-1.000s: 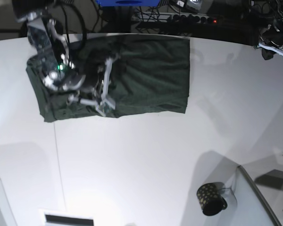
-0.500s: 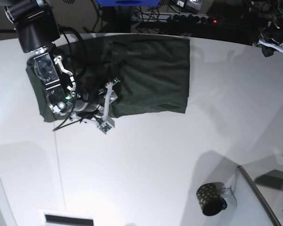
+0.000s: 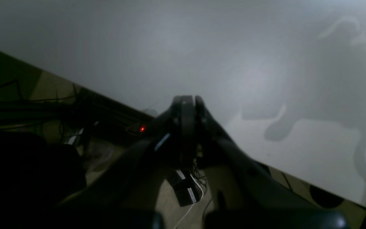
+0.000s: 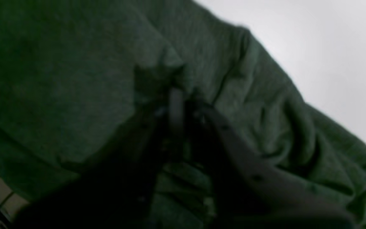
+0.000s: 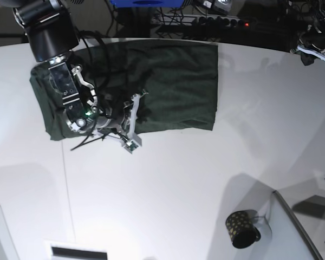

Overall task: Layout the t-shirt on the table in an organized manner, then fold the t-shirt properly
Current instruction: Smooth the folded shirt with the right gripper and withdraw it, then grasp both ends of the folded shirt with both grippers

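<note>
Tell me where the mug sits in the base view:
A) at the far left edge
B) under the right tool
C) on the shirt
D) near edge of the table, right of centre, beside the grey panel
D: the mug stands on the bare table, far from the shirt.

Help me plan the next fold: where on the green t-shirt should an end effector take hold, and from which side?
Probably the near hem of the t-shirt, at its free corner toward the mug. Come from the near side, low over the table: that edge lies flat and straight, with bare tabletop beside it. The right end effector, shut, already sits near this hem's middle.
</note>
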`<action>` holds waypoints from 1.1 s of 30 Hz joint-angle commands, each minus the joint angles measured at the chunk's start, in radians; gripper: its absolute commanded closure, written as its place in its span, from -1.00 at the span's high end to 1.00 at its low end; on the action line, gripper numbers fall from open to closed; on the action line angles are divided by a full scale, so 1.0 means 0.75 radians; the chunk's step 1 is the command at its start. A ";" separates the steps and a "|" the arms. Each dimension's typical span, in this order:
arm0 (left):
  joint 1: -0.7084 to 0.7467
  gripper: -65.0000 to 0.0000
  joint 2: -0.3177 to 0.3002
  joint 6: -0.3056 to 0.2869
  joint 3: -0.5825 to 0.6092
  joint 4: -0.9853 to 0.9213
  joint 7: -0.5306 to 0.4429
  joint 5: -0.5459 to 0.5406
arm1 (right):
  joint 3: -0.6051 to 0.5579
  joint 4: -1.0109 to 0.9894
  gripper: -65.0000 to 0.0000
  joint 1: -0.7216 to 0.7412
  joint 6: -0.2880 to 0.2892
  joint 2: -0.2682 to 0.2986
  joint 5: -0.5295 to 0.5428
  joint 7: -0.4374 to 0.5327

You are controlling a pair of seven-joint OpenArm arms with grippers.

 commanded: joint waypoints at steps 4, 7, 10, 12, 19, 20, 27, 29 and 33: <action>0.006 -1.00 -0.023 0.002 -0.011 0.021 -0.028 -0.014 | 0.004 0.032 -0.93 0.048 -0.001 0.000 0.011 0.017; 0.006 -1.00 -0.023 0.002 -0.011 0.021 -0.028 -0.014 | 0.004 0.071 -0.93 0.050 -0.001 0.006 0.011 0.017; 0.004 -1.00 -0.023 0.002 -0.011 0.021 -0.028 -0.014 | 0.004 0.075 -0.92 0.078 -0.001 0.006 0.009 0.015; 0.004 -1.00 -0.023 0.002 -0.011 0.021 -0.028 -0.014 | 0.004 0.045 -0.91 0.095 -0.001 0.002 0.009 0.015; 0.002 -1.00 -0.023 0.002 -0.011 0.019 -0.028 -0.014 | 0.016 0.049 -0.41 0.109 -0.001 0.012 0.009 -0.044; 0.002 -1.00 -0.023 0.002 -0.011 0.019 -0.028 -0.014 | 0.022 0.086 -0.27 0.109 -0.001 0.018 0.009 -0.085; -0.004 -1.00 -0.021 0.002 0.001 0.019 -0.028 -0.014 | 0.591 0.437 0.34 -0.061 0.005 0.077 0.015 -0.199; -0.031 -1.00 -0.023 0.002 0.038 0.019 -0.031 -0.012 | 0.822 0.405 0.46 -0.073 0.022 0.092 0.015 -0.226; -0.053 -1.00 -0.023 0.002 0.165 0.021 -0.035 -0.012 | 1.156 0.210 0.56 -0.067 0.351 0.133 0.017 -0.296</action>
